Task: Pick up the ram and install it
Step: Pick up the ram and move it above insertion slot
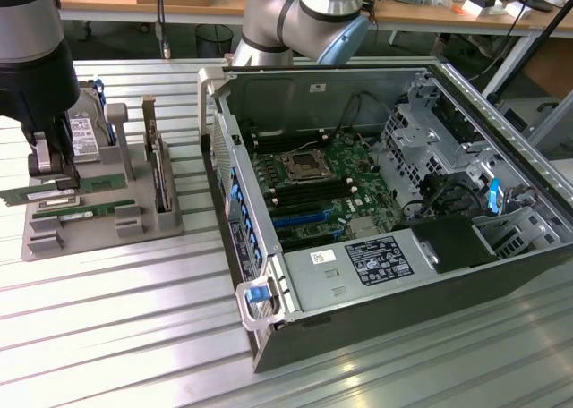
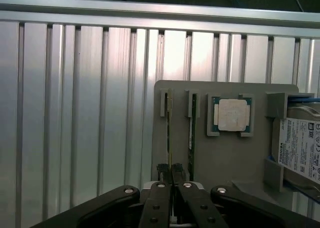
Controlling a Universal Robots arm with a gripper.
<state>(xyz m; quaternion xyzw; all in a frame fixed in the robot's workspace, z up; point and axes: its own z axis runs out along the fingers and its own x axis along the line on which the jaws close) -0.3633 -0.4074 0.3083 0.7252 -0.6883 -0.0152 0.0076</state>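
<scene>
The ram (image 1: 98,183) is a thin green stick held on edge above the outer slot of a grey holder (image 1: 98,233) at the exterior view's left. My gripper (image 1: 55,180) holds it from above, near its middle. In the wrist view the ram (image 2: 167,133) shows edge-on, running straight out from between the fingertips, and my gripper (image 2: 170,169) is shut on it. A second green stick (image 1: 89,213) (image 2: 191,133) sits parallel in the neighbouring slot. The open computer case holds the motherboard (image 1: 313,184), with dark memory slots (image 1: 269,157) beside the processor socket.
The holder also carries a silver hard drive (image 1: 82,135) (image 2: 300,148), a dark expansion card (image 1: 159,171) standing upright, and a processor chip (image 2: 232,114). The case wall (image 1: 224,184) rises between holder and motherboard. Drive cages and cables (image 1: 430,157) fill the case's far side.
</scene>
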